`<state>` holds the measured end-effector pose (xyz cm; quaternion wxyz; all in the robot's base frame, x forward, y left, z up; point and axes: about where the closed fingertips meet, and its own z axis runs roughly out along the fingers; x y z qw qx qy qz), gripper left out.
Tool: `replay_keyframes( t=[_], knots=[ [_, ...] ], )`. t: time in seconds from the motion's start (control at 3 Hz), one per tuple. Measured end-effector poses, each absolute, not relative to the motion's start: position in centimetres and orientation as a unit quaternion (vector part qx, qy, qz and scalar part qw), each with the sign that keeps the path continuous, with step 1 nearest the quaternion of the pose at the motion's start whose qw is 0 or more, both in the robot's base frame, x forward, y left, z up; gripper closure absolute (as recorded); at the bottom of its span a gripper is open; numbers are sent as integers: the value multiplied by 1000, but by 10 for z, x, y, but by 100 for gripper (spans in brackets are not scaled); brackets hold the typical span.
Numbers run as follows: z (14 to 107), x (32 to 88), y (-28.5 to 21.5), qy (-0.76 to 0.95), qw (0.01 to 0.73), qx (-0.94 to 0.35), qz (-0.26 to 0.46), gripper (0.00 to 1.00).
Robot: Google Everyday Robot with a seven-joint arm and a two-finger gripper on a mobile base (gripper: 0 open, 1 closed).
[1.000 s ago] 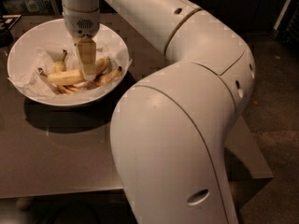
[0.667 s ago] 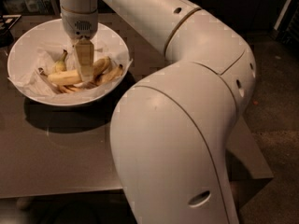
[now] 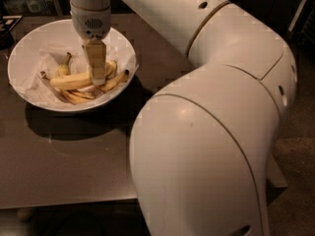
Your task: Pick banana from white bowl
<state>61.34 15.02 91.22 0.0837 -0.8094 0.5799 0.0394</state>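
The white bowl point(image 3: 22, 48) stands at the far left of the dark table, lined with crumpled white paper. The plump pale yellow banana point(image 3: 69, 81) lies across its middle, with thinner bananas and peels point(image 3: 113, 81) around it. My gripper point(image 3: 96, 77) hangs straight down from the wrist into the bowl, its tip at the right end of the banana. The gripper hides that end of the banana. Whether it touches the fruit I cannot tell.
My large white arm point(image 3: 211, 132) fills the right and front of the view and hides much of the table point(image 3: 74, 166). A small green-tipped banana point(image 3: 63, 65) lies at the back of the bowl. Dark objects sit at the far left edge.
The gripper stays low in the bowl over the banana, shifted only slightly sideways. The banana and the bowl have not moved.
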Motion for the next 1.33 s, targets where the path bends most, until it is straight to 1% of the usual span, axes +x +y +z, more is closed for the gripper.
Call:
replay_keyframes(
  t=[0.67, 1.33],
  knots=[
    [918, 618, 135, 589, 81, -804, 22, 27],
    [914, 619, 144, 570, 78, -817, 21, 28]
  ],
)
